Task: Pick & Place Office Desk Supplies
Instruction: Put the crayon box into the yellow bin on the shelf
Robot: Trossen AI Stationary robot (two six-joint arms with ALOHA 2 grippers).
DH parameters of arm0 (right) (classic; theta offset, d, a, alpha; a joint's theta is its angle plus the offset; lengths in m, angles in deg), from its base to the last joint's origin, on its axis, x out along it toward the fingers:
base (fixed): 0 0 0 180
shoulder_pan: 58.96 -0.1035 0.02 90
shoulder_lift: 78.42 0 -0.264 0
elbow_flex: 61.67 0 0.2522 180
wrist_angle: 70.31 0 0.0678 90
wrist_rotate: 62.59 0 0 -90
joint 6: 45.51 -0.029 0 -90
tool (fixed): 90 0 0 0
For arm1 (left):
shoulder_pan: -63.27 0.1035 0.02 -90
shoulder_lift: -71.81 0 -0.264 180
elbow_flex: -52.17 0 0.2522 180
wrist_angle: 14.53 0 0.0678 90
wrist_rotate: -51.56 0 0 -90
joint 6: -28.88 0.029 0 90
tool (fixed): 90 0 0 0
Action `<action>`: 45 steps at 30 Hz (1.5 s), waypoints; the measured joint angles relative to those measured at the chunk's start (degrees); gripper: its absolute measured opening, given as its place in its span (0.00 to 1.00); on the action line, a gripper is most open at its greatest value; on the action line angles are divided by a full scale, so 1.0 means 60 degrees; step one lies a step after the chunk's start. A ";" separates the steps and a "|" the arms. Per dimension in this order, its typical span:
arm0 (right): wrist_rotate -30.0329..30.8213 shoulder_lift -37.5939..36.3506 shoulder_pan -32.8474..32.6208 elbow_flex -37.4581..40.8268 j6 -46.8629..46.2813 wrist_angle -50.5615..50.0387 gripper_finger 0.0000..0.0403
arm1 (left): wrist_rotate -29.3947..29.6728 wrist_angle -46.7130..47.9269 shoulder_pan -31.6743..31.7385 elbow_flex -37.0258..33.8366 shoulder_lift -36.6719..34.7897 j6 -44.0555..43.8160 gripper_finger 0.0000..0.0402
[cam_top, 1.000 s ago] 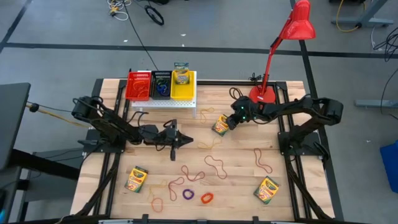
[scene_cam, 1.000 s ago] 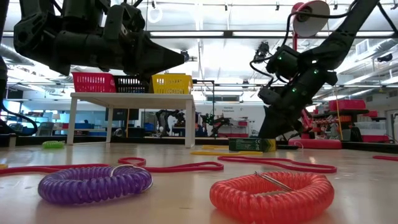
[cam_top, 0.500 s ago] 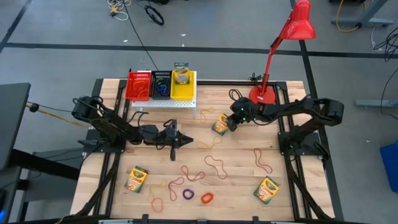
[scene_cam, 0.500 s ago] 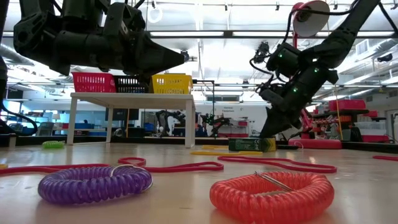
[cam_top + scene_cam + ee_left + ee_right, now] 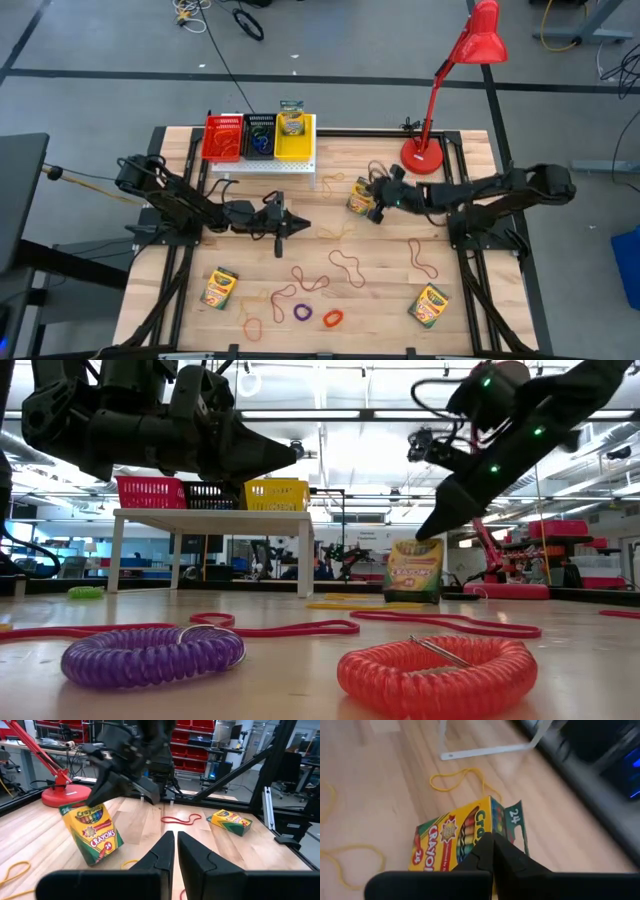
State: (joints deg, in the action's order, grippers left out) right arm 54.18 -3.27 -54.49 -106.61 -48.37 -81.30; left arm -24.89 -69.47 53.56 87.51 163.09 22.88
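A yellow-and-green crayon box (image 5: 358,198) stands on end near the table's middle right, in front of the red lamp's base. My right gripper (image 5: 372,203) is shut on the top of this box (image 5: 414,570). My left gripper (image 5: 303,224) hovers level above the table's middle left, shut and with nothing in it; its fingers (image 5: 176,842) point at the box (image 5: 92,834). Two more crayon boxes (image 5: 219,288) (image 5: 429,305) lie flat near the front. Reddish rubber bands (image 5: 347,265) and purple (image 5: 152,655) and orange (image 5: 435,672) coil loops lie on the wood. My right gripper pinches the box's top end (image 5: 485,827) between its two fingers, near one upper corner (image 5: 82,809). The fingers slant down at it from the table's right side. The box hangs tilted below them, its lower end (image 5: 412,598) at the table's surface; whether it is lifted clear I cannot tell.
A white stand (image 5: 262,165) at the back left carries red, black and yellow bins; a crayon box (image 5: 291,120) stands in the yellow one. The red desk lamp (image 5: 440,90) rises at the back right. A yellow band (image 5: 465,777) lies beyond the held box.
My right gripper has risen and rolled, and its arm has swung toward the table's right edge. The crayon box, which lay flat on the table, has been tipped up onto its end and now stands tall under the fingers.
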 joint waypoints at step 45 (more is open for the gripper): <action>-0.5386 0.2154 0.5085 -0.3144 0.0913 -0.4329 0.42 | -0.0011 0.0316 -0.0007 0.0000 0.0000 0.0157 0.07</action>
State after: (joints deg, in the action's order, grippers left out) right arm 21.86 9.65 -23.98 -125.47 -42.89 -107.27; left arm -24.95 -67.58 53.52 87.51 163.09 23.82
